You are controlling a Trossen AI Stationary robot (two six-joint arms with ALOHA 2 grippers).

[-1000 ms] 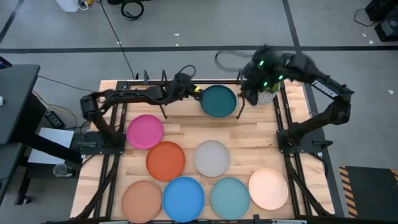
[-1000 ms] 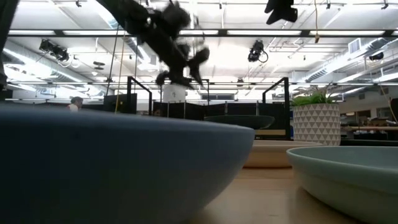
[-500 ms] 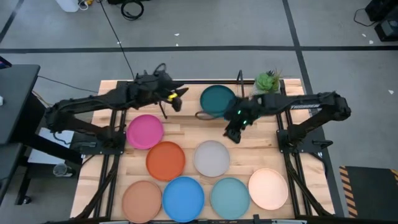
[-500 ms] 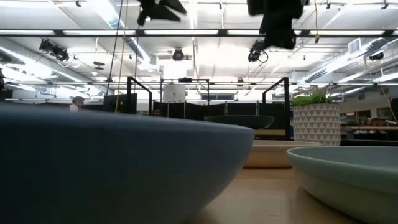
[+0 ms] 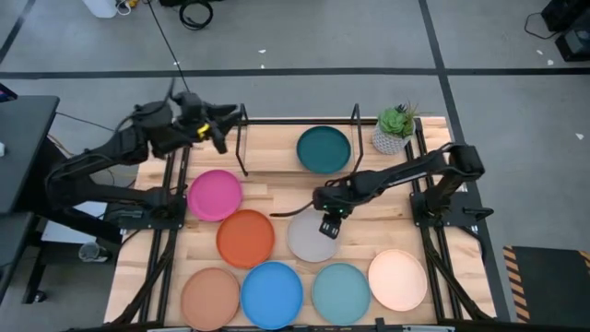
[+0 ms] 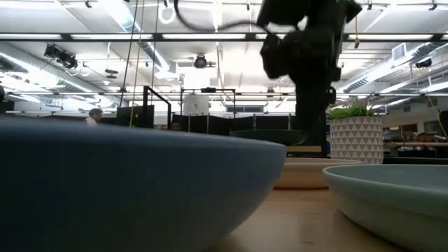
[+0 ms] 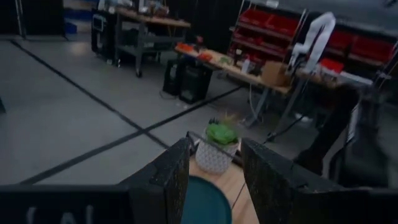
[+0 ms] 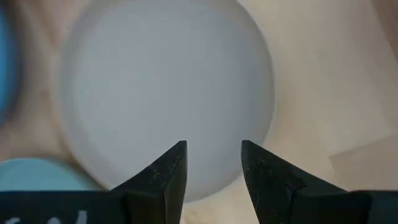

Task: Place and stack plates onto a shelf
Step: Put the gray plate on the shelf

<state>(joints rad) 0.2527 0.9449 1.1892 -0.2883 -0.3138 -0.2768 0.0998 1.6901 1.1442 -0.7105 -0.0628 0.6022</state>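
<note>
Seven plates lie flat on the table: magenta (image 5: 215, 195), orange (image 5: 246, 237), pale grey (image 5: 312, 235), tan (image 5: 210, 295), blue (image 5: 272, 293), light teal (image 5: 341, 292) and cream (image 5: 397, 279). The dark teal plate (image 5: 324, 149) lies flat in the right half of the black rod shelf (image 5: 244, 138). My right gripper (image 5: 327, 224) hangs open above the pale grey plate (image 8: 168, 93), fingers pointing down near its rim, touching nothing. My left gripper (image 5: 219, 131) is open and raised over the table's far left corner, looking level toward the dark teal plate (image 7: 205, 202).
A small potted green plant (image 5: 396, 129) stands at the far right corner, right of the shelf. Black frame rails run along both table sides (image 5: 419, 198). In the low view the blue plate (image 6: 140, 182) fills the foreground, with my right arm (image 6: 308, 56) beyond it.
My left gripper has drawn back from the dark teal plate toward the table's far left corner, leaving the plate on the shelf. My right arm has swung from beside the plant toward the near edge and come down over the pale grey plate, fingers now pointing down.
</note>
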